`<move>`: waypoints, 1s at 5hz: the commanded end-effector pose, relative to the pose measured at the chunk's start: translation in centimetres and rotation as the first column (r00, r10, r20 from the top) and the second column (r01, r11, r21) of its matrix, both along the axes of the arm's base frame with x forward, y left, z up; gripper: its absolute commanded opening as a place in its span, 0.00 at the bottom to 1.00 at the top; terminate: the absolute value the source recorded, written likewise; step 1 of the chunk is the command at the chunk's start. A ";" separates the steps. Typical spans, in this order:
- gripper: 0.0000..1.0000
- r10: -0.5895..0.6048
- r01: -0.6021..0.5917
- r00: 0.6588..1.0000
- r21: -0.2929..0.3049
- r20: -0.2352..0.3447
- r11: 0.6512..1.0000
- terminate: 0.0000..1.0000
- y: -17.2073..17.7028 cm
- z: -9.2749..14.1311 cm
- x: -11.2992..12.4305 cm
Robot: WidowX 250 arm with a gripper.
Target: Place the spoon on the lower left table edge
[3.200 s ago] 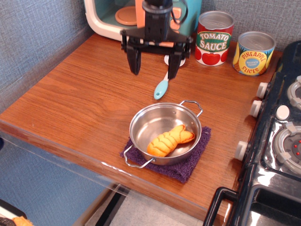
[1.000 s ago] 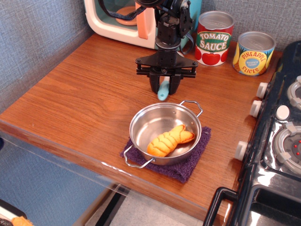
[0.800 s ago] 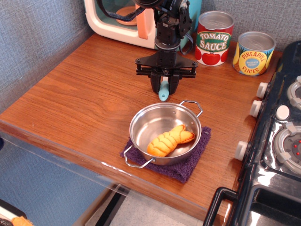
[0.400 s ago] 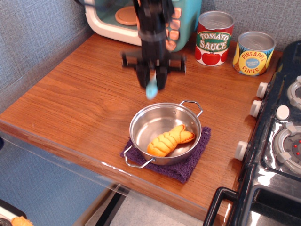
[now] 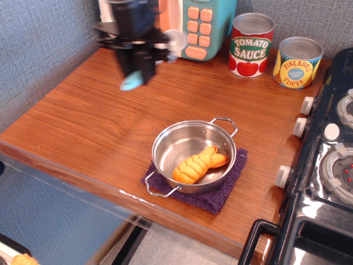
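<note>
My gripper point(image 5: 137, 74) is shut on the spoon point(image 5: 132, 84) and holds it in the air above the back left part of the table point(image 5: 83, 121). The spoon's light blue handle tip hangs below the fingers; its white bowl point(image 5: 175, 40) sticks out to the right, high up. The view is motion-blurred around the gripper. The table's lower left edge point(image 5: 49, 157) lies well in front of and below the gripper.
A steel pan point(image 5: 193, 154) with an orange toy shrimp point(image 5: 198, 164) sits on a purple cloth point(image 5: 220, 193). A toy microwave point(image 5: 193, 25), a tomato sauce can point(image 5: 251, 44) and a pineapple can point(image 5: 298, 62) stand at the back. A black stove point(image 5: 325, 165) is at the right.
The gripper closed on the spoon near the pan, lifted it off the table and carried it to the left and back.
</note>
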State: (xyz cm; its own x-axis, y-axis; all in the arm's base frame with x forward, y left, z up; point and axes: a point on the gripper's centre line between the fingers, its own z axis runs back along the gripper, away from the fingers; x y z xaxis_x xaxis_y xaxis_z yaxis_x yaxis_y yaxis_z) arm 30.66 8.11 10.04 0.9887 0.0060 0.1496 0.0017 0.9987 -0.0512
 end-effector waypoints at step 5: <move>0.00 -0.040 0.038 0.999 0.084 0.017 0.996 0.00 11.2 -5.6 -2.9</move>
